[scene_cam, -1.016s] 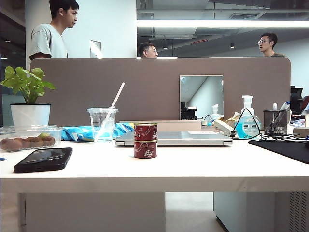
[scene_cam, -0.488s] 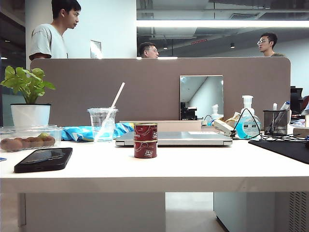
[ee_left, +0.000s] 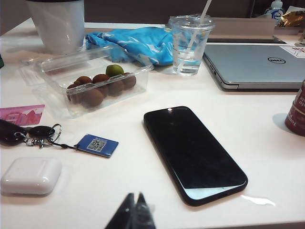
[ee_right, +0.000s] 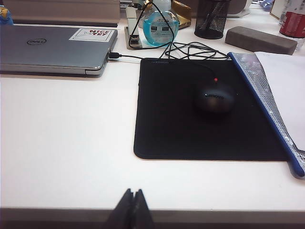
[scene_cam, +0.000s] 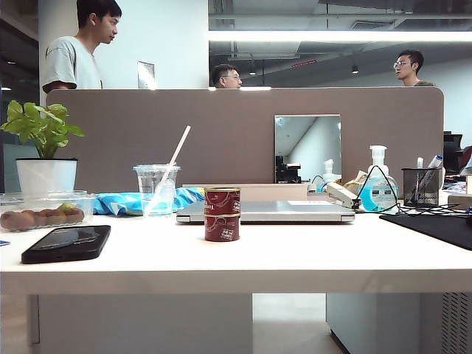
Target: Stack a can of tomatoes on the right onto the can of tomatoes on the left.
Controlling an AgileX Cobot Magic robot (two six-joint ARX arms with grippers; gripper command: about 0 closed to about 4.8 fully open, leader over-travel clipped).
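Well ahead of both grippers, mid-table, the top can (scene_cam: pixel 222 200) sits squarely on the bottom can (scene_cam: pixel 222 227), just before the laptop (scene_cam: pixel 265 212). Neither arm shows in the exterior view. The left gripper (ee_left: pixel 134 213) hangs low at the near table edge, its jaws pressed together on nothing; the phone (ee_left: pixel 193 152) lies just ahead of it, and the cans stand farther off to its right — only a red sliver (ee_left: pixel 297 112), cut by the frame edge. The right gripper (ee_right: pixel 132 209) is likewise clenched and empty at the near edge, with the mouse pad (ee_right: pixel 167 119) and mouse (ee_right: pixel 214 97) ahead. Neither stacked can shows in its view.
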